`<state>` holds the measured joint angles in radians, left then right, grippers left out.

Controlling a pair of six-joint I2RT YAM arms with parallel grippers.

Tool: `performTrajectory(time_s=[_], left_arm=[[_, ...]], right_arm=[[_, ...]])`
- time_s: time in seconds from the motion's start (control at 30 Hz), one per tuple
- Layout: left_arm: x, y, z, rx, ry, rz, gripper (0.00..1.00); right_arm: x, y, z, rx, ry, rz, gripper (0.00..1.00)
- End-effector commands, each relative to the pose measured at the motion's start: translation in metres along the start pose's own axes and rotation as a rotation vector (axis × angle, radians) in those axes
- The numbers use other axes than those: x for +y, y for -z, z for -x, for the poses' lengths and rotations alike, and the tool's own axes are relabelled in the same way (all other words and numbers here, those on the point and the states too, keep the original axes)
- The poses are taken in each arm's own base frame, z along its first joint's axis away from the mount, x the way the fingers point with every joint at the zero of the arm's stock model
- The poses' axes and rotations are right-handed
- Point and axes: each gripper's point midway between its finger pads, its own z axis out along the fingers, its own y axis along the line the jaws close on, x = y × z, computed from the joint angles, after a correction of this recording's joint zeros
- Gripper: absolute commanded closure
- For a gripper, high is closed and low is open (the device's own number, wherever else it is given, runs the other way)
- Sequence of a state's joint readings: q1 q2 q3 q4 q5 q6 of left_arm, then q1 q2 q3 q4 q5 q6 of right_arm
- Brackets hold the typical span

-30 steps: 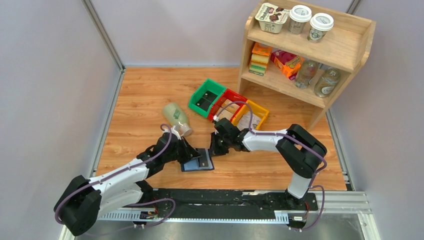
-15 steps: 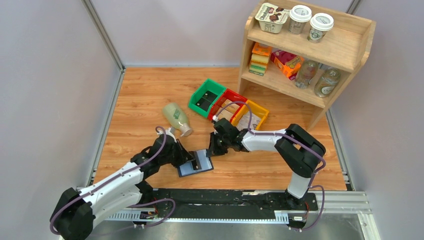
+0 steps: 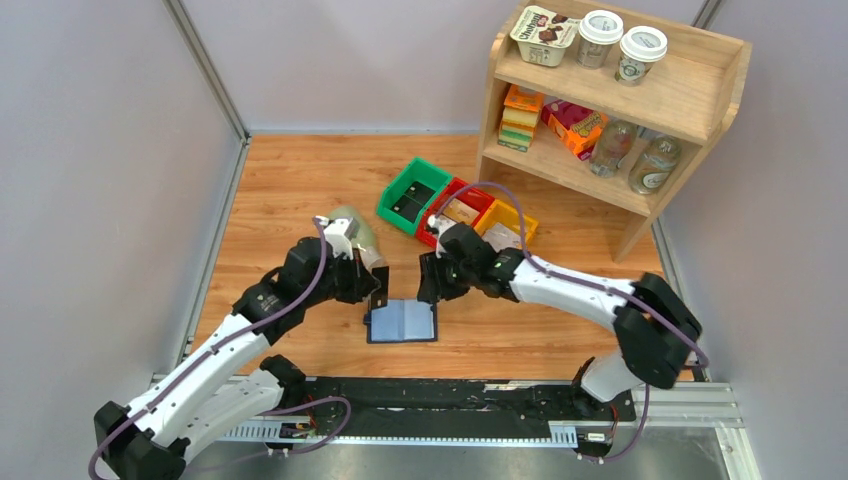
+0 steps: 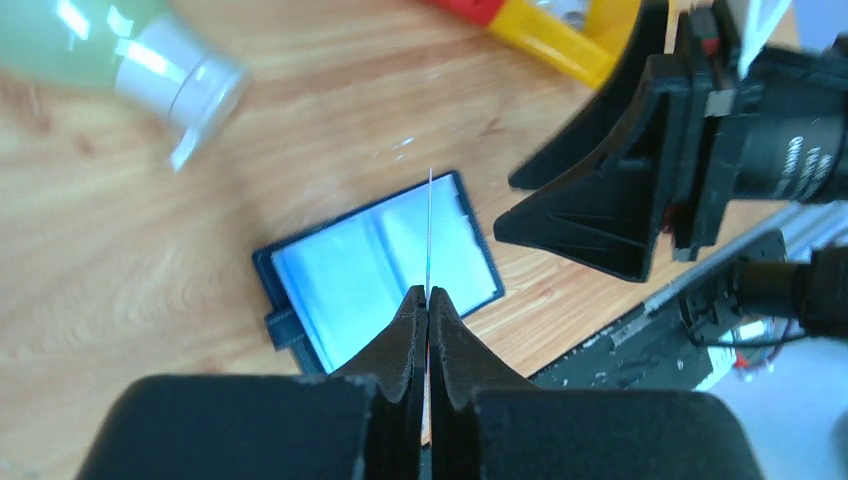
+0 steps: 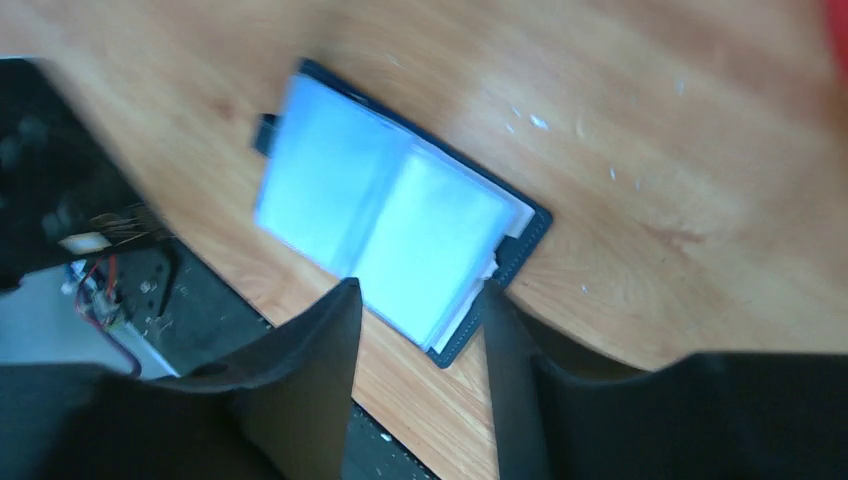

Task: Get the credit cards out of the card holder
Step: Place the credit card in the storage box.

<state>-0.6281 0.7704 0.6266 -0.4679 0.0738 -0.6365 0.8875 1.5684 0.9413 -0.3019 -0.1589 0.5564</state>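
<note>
The card holder point(image 3: 402, 321) lies open and flat on the table, its pale blue sleeves point(image 5: 390, 230) facing up. My left gripper point(image 4: 428, 295) is shut on one of the credit cards point(image 4: 430, 230), seen edge-on as a thin line sticking up from the fingertips, above the holder point(image 4: 375, 275). In the top view this gripper point(image 3: 376, 290) hovers over the holder's back left corner. My right gripper point(image 5: 418, 290) is open and holds nothing, hanging over the holder's right edge point(image 3: 430, 292). Other cards show only as pale layers in the right sleeve.
A pale green bottle point(image 3: 352, 232) lies on its side just behind the left gripper. Green point(image 3: 413, 195), red point(image 3: 455, 208) and yellow point(image 3: 505, 222) bins stand behind the right arm. A wooden shelf point(image 3: 620, 100) with groceries fills the back right. The black rail point(image 3: 450, 400) runs along the near edge.
The left gripper closed on a card and rose back-left with it. The right gripper opened and let go of the holder's edge. The holder now lies flat and square.
</note>
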Motion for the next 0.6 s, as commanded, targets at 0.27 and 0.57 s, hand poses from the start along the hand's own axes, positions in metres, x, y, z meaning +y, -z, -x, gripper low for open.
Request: performTrajectory(time_s=[0.27,0.57], left_arm=[[-0.088,0.072,0.037,0.001,-0.775,-0.483,0.97],[-0.111,0.084,0.045,-0.002,-0.947,-0.625,0.97]], right_arm=[[0.105,0.163,0.086,-0.4,0.636,0.344,0.08],[0.147,0.176,0.076,-0.295,0.803,0.566,0.12]])
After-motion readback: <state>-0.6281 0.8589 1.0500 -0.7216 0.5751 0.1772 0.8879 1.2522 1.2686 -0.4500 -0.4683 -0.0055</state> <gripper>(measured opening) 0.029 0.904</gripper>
